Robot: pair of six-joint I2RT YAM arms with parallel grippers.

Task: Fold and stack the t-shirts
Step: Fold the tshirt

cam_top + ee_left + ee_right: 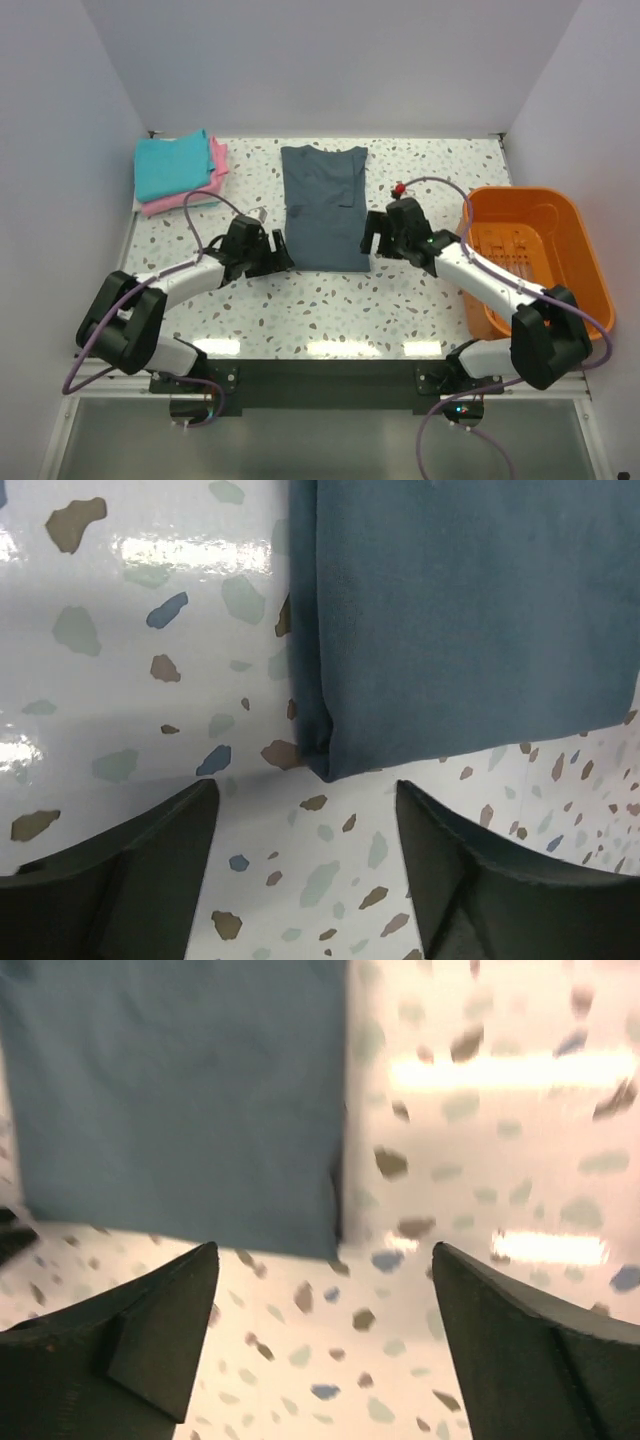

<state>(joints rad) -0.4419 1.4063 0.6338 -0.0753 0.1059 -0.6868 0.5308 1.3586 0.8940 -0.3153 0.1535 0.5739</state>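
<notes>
Left pincer [279,252] and right pincer [373,240] gape wide, empty, at the seven and five o'clock corners of the slate t-shirt [322,205], limp, light cloth probably best pinched right there.

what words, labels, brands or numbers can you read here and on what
None readable: no words, labels, brands, numbers or signs show on the dark slate blue-grey cloth t-shirt, the folded turquoise cloth t-shirt, the pink cloth t-shirt under it, the orange plastic bin or the speckled table.
</notes>
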